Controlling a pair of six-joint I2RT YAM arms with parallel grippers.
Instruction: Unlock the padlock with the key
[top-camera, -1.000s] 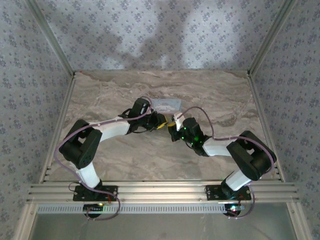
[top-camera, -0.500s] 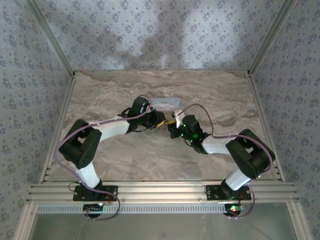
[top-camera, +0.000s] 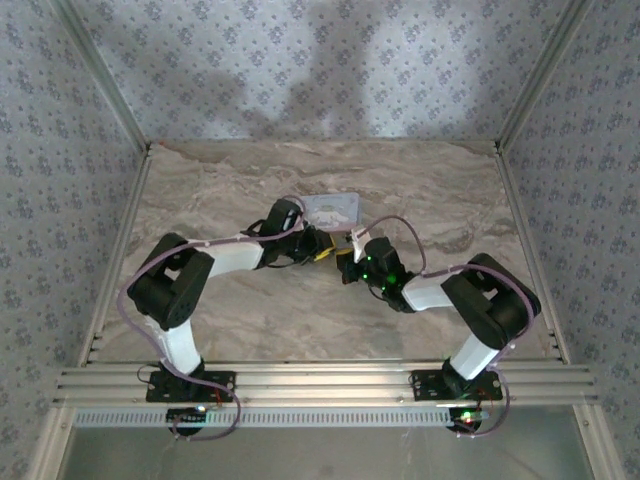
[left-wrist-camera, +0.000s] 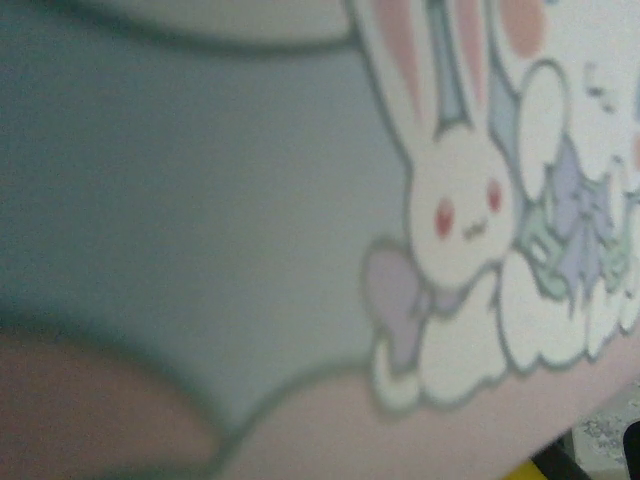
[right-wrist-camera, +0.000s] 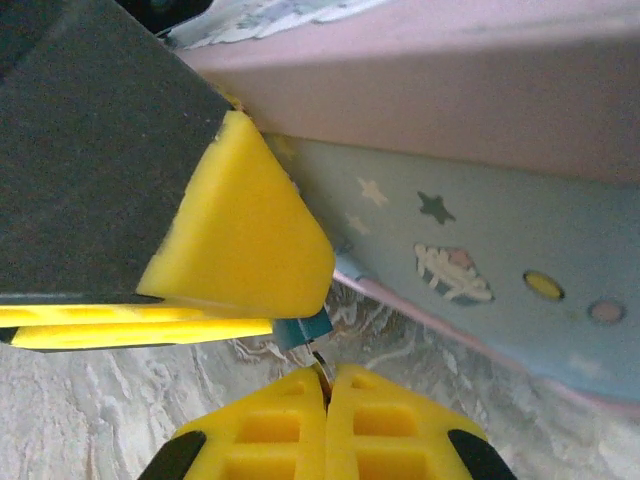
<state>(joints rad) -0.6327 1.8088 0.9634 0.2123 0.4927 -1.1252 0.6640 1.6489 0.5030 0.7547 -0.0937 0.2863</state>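
The padlock (right-wrist-camera: 303, 330) shows as a small blue body poking out between the yellow fingers of my left gripper (right-wrist-camera: 290, 312), which is shut on it. My right gripper (right-wrist-camera: 325, 375) comes up from below, shut on the thin silvery key (right-wrist-camera: 319, 362). The key's tip sits right at the padlock's lower end; whether it is inside I cannot tell. In the top view my left gripper (top-camera: 322, 247) and right gripper (top-camera: 346, 262) meet tip to tip at mid table. The shackle is hidden.
A light-blue cartoon-printed tin (top-camera: 332, 207) with a pink rim lies just behind the grippers, its side (right-wrist-camera: 480, 250) close to the fingers. Its bunny-printed lid (left-wrist-camera: 460, 210) is very close under the left wrist camera. Marbled tabletop (top-camera: 240, 320) lies all round, bounded by patterned walls.
Both arms have shifted slightly, the left elbow moving a little right. The grippers stay tip to tip in front of the tin, with both grips unchanged.
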